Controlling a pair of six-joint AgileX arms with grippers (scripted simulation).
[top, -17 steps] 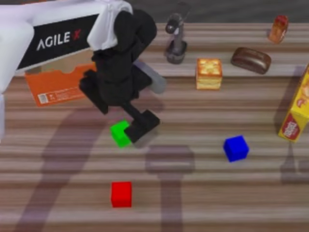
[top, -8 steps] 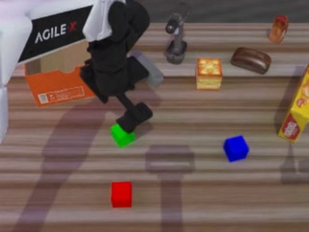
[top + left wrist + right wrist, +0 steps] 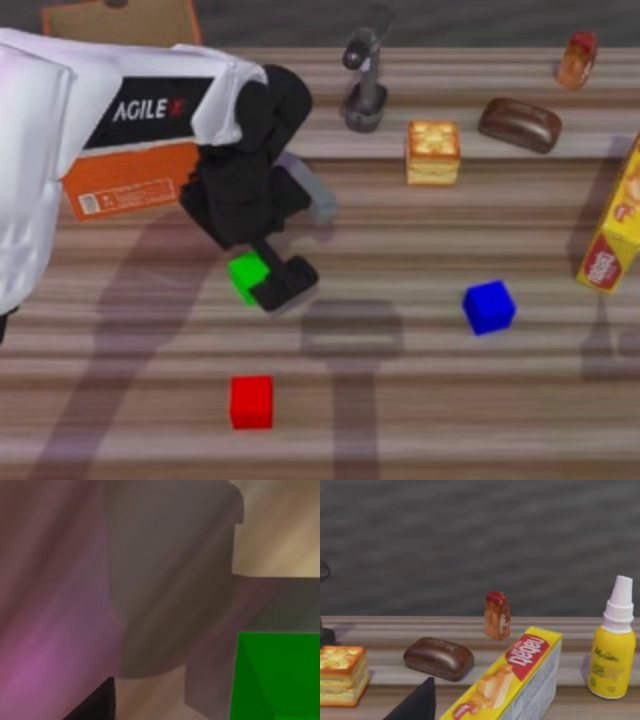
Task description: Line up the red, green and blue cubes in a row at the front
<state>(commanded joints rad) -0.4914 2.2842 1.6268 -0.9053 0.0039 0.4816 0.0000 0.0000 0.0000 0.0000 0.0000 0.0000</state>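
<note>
Left of centre in the top view, the left gripper (image 3: 268, 283) sits over the green cube (image 3: 246, 274); can't tell if its jaws have closed. I'd centre it before squeezing. Red cube (image 3: 251, 402) waits lower left, blue cube (image 3: 489, 306) right of centre.

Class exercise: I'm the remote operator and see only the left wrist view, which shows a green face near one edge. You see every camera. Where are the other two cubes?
Observer: The red cube lies toward the table's front, almost straight in front of the green cube.
Operator: And blue?
Observer: The blue cube sits on the right side, apart from both.
Operator: Where's my gripper?
Observer: The left gripper is at the green cube, one finger on its right side. The right arm is outside the top view.
</note>
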